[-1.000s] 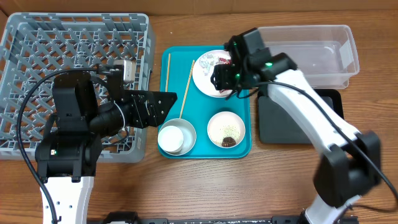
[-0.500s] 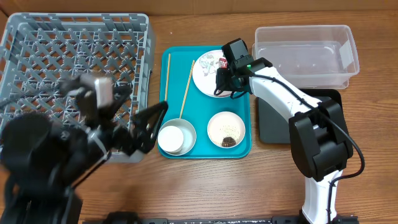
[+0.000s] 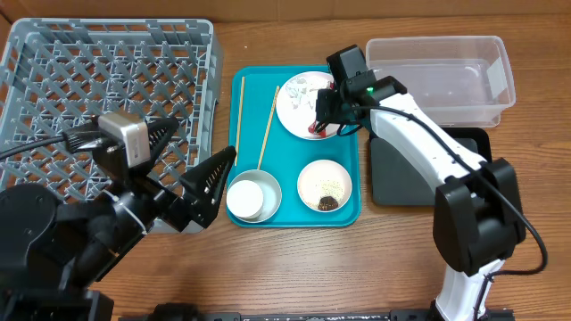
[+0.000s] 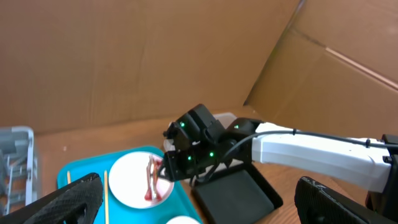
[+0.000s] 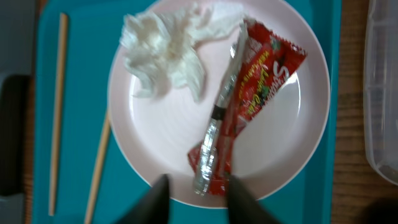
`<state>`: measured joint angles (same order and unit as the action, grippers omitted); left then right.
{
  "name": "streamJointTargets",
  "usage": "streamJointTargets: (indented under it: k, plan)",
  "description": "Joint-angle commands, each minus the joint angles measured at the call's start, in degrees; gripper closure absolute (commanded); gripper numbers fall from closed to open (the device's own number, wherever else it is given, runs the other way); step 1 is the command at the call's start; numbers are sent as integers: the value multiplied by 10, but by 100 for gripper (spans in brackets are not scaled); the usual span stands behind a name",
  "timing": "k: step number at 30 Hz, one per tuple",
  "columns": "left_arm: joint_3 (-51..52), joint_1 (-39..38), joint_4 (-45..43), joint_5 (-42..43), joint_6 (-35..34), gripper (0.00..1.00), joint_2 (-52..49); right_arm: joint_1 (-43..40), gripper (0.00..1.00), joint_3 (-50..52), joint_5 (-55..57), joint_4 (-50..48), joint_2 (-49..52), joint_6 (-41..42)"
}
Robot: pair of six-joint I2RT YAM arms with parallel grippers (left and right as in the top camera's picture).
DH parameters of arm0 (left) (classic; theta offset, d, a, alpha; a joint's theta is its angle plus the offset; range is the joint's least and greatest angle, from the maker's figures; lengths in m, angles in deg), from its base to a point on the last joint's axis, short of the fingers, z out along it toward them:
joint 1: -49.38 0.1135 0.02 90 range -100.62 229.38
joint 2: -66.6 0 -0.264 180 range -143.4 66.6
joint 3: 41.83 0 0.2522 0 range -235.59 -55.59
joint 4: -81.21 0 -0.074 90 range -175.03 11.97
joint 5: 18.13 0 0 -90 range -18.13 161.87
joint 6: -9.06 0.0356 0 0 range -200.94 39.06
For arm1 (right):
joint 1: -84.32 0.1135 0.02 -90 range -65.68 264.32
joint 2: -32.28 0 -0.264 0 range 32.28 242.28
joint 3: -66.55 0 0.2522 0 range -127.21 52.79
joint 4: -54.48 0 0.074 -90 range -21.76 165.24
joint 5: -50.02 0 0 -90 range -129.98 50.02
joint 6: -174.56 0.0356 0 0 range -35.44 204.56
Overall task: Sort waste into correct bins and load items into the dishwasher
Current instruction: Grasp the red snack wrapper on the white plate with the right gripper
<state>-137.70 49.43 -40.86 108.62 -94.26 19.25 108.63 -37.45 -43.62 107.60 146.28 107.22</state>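
The round white plate on the teal tray carries the crumpled white napkin and the red snack wrapper. In the right wrist view the wrapper lies slantwise on the plate beside the napkin. My right gripper is open and straddles the wrapper's near end; it also shows in the overhead view. My left gripper is open, empty and held high near the dish rack. Two chopsticks lie on the teal tray.
On the teal tray, a white bowl holds rice grains and a brown lump, and a white cup sits in the pale grey bowl. The clear tub and the black tray stand to the right.
My left arm has swung up and toward the camera, with its gripper open. My right gripper has shifted over the plate and now straddles the wrapper's near end.
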Motion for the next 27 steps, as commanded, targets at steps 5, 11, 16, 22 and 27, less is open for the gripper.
streamJointTargets:
  k: [5,11,16,22,27]
  plan:
    - [-25,3,-4,5,9,0,9,1,15,2,-7,-34,50,27]
    - [-24,3,27,5,9,0,9,1,36,2,-9,-59,79,27]
    - [-24,3,64,5,9,0,9,1,41,2,-3,-59,95,30]
    - [-24,3,119,5,9,0,9,0,96,-2,-8,-54,101,31]
    - [-24,3,146,5,9,0,9,-7,96,-40,-18,1,62,31]
